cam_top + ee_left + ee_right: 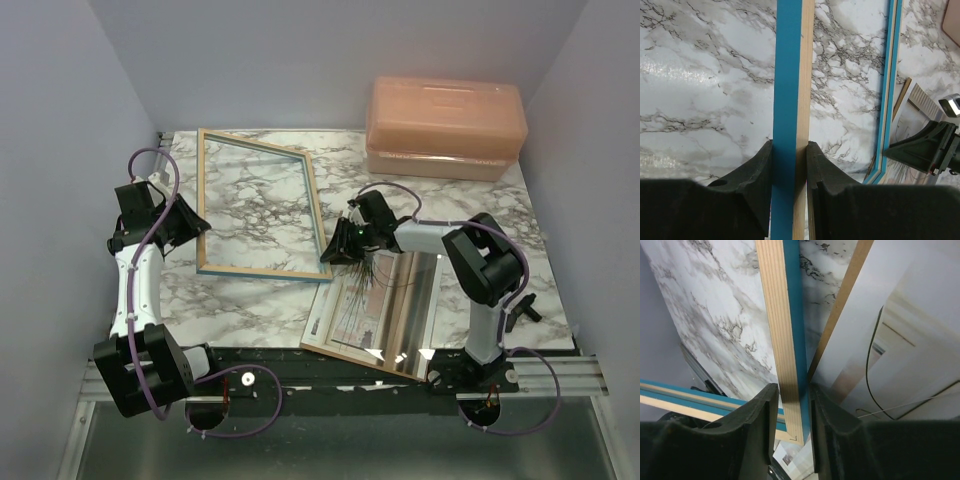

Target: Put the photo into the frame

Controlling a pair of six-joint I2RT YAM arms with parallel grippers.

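The frame is grained wood with smooth blue paint; the photo glossy.

overhead; both wrists close on frame

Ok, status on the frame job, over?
Left pincer clamped on frame, left rail; right pincer on right rail. Photo lying beside it, not in yet. Peach box at back, clear.

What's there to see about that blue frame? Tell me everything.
The frame is a thin rectangle, pale wood on one side and bright blue on another. It holds no picture: the marble table shows through. It sits askew, left of the table's centre. The left claw pinches its left rail, and the right claw grips its near right corner, beside the photo. Whether it lies flat I cannot tell.
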